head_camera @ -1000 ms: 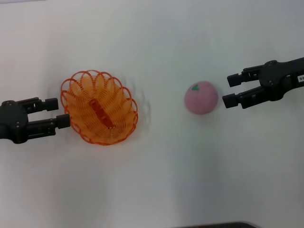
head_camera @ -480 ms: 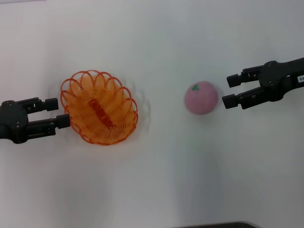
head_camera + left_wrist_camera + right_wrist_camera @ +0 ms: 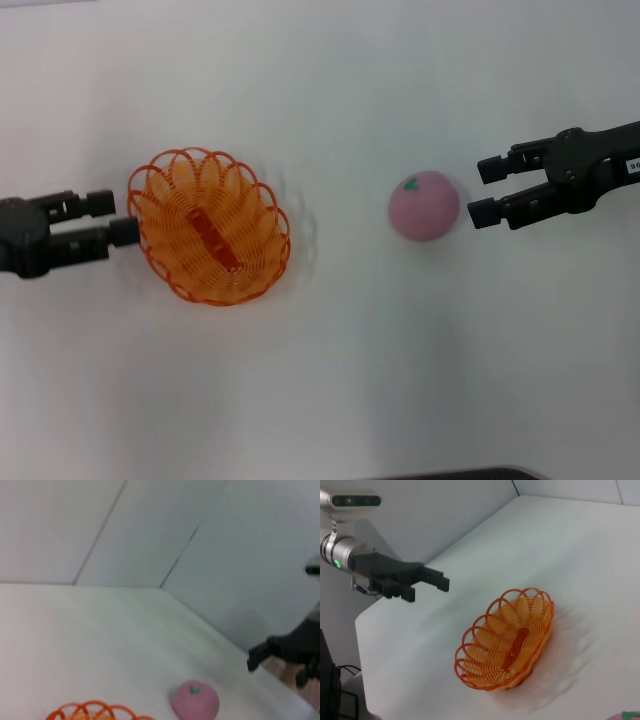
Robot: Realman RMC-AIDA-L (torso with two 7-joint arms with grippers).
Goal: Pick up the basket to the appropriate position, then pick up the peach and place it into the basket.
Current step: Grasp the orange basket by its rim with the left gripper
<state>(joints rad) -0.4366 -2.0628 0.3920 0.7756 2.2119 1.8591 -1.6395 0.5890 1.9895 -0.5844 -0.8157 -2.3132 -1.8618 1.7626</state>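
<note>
The orange wire basket (image 3: pixel 210 227) sits on the white table at the left; it also shows in the right wrist view (image 3: pixel 507 640). My left gripper (image 3: pixel 112 218) is open and empty, just left of the basket's rim and apart from it; the right wrist view (image 3: pixel 426 590) shows it hovering above the table. The pink peach (image 3: pixel 424 205) with a green leaf mark lies at the right, and also shows in the left wrist view (image 3: pixel 196 700). My right gripper (image 3: pixel 484 191) is open and empty, just right of the peach and not touching it.
The white table (image 3: pixel 330 380) spreads around both things. Its left edge and corner show in the right wrist view (image 3: pixel 365 630). A dark edge (image 3: pixel 450 474) lies at the bottom of the head view.
My left gripper has drawn back a little to the left and away from me, off the basket's rim, with its fingers a bit closer together. The right arm, basket and peach have not moved.
</note>
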